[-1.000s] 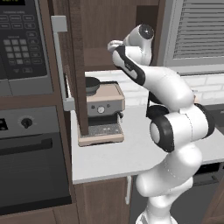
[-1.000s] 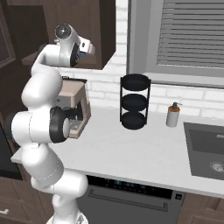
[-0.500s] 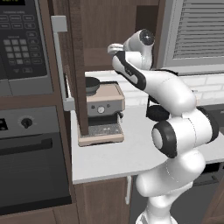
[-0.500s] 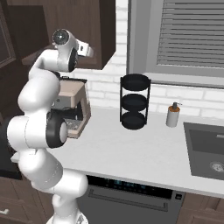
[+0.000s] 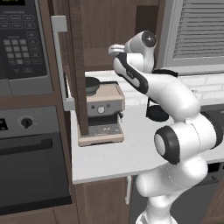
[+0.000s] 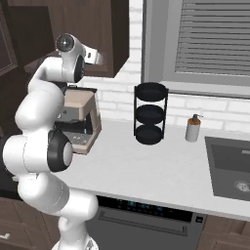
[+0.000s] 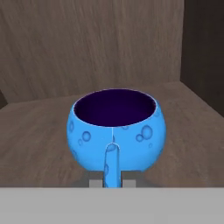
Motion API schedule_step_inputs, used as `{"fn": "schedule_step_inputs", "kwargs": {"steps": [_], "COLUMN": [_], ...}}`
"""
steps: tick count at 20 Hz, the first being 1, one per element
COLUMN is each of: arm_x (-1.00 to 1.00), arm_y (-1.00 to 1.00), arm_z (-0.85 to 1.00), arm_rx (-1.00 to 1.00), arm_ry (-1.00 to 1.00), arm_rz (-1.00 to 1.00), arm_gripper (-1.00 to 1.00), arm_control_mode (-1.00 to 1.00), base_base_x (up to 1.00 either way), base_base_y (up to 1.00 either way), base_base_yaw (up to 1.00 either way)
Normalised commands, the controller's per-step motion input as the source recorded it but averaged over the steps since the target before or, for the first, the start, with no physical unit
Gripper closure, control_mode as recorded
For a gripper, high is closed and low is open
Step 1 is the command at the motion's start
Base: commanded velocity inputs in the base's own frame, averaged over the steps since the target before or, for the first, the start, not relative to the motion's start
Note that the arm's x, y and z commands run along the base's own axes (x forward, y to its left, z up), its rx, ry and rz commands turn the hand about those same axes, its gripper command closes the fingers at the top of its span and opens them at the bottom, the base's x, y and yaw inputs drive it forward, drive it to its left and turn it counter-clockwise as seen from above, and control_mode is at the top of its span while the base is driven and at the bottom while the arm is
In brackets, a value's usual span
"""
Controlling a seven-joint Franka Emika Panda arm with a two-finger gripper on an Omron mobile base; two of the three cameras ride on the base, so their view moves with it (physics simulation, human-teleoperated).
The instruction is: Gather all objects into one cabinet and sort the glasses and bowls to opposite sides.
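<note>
- Hand view: small blue mug [image 7: 116,131] sits upright on the wood shelf [image 7: 39,131] of the cabinet [image 5: 109,39], dead ahead of the hand, back wall behind it, side wall near on 1 side.
- Jaws: cannot tell their state. A blue sliver runs from the mug's rim down to the bottom edge of the view, between 2 grey stubs; it is the handle. No clear contact on either side.
- Left base view: gripper [image 5: 114,49] is up inside the open cabinet, wrist folded tight above the coffee machine [image 5: 101,114] on the worktop [image 5: 113,157].
- Risk 1: if the mug is loose, pushing forward shoves it into the back wall or skids it toward the side wall. That matters, since bowls must end up on 1 side, cups on the other.
- Risk 2: if the jaws pinch only the thin rim, the round glossy body may twist or slip out.
- Risk 3: backing out on a wide swing, elbow could clip the open door [image 5: 74,65] or the coffee machine.
- Risk 4: dark bean hopper on top of the coffee machine, just below the arm; a low retreat could knock it.
- Bowls: cannot place them.
</note>
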Motion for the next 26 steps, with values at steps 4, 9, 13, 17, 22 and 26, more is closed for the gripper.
{"fn": "schedule_step_inputs", "kwargs": {"steps": [4,9,13,17,22,26], "arm_x": [-0.21,-0.92,-1.00,-1.00,-1.00,-1.00], "arm_y": [0.00,0.00,0.00,0.00,0.00,0.00], "arm_z": [0.03,0.01,0.00,0.10,0.19,0.14], "arm_rx": [0.00,0.00,0.00,0.00,0.00,0.00], "arm_ry": [-0.06,-0.11,-0.06,0.00,0.00,0.00], "arm_rz": [0.00,0.02,0.02,0.00,0.01,0.01], "arm_gripper": [1.00,1.00,1.00,1.00,1.00,1.00], "arm_control_mode": [-1.00,-1.00,-1.00,-1.00,-1.00,-1.00], "base_base_x": [0.00,0.00,0.00,0.00,0.00,0.00], "base_base_y": [0.00,0.00,0.00,0.00,0.00,0.00], "base_base_yaw": [0.00,0.00,0.00,0.00,0.00,0.00]}}
